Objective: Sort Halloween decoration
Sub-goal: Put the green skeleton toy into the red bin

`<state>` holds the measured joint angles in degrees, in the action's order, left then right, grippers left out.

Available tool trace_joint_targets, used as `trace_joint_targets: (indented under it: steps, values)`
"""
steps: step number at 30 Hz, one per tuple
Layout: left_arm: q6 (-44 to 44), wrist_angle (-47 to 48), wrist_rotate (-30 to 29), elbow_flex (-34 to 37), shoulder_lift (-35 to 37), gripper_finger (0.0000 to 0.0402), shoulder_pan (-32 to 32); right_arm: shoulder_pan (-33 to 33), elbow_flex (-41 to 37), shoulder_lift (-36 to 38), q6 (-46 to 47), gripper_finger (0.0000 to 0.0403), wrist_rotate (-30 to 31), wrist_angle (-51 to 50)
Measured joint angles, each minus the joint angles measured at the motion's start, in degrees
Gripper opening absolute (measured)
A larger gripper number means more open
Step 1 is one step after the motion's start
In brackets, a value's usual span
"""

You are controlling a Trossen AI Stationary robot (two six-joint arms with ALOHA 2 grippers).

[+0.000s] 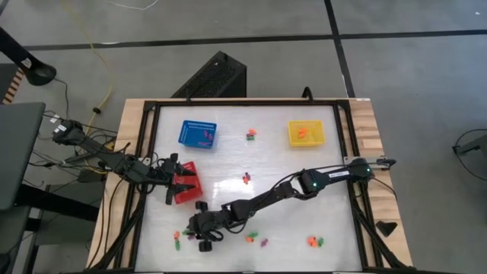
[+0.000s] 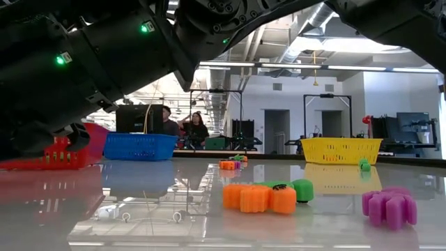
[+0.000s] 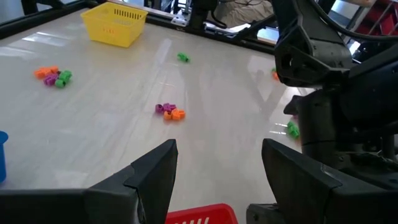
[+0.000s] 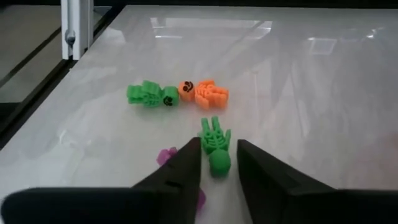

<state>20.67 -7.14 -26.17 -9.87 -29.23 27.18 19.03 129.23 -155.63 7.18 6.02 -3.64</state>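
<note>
**Right gripper around a green skeleton, left gripper open over the red basket**

While the left arm waits at the left side of the desk (image 1: 327, 221), its left gripper (image 3: 217, 168) hangs just above the red basket (image 1: 188, 185) with the two fingers wide apart and nothing between them. Behind this basket, farther from the front edge, stands the blue basket (image 1: 198, 134).

Near the front edge, a little right of the red basket, the right arm reaches across the desk from the right side. Its right gripper (image 4: 217, 163) is low at the surface, and a green skeleton figure (image 4: 215, 144) lies between the two fingers. The fingers stand close on both sides of its round head, only partly open; I cannot tell if they already press it. Just beyond this figure lie a second green skeleton (image 4: 149, 94) and an orange pumpkin-head figure (image 4: 205, 92), touching each other, and a purple piece (image 4: 166, 154) shows beside one finger.

More trinkets are spread to the right. A small cluster (image 1: 246, 179) lies about in the middle of the desk, and another one (image 1: 250, 135) lies between the blue basket and the yellow basket (image 1: 307, 133). The yellow basket, at the far right, has some orange pieces inside. At the front right lies one more orange and green group (image 1: 315, 242). People sit in the room beyond the desk, seen in the low view.
</note>
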Motion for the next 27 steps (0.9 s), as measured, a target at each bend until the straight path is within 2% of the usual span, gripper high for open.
trace_joint_targets:
  steps: [5, 11, 27]
  values:
    - [-0.02, 0.02, 0.00, 0.00, -0.02, 0.0226, 0.02, 0.00, 0.79, -0.10, -2.11, 0.0086, -0.45, -0.96]
    - [-0.02, 0.09, 0.02, 0.00, 0.00, 0.0226, 0.02, -0.01, 3.95, -0.38, -3.38, 0.0059, -0.42, -4.11]
    - [0.07, -0.02, 0.44, 0.00, 0.00, 0.0226, 0.02, -1.42, 5.25, 6.25, -3.30, 0.0042, -2.14, -13.83]
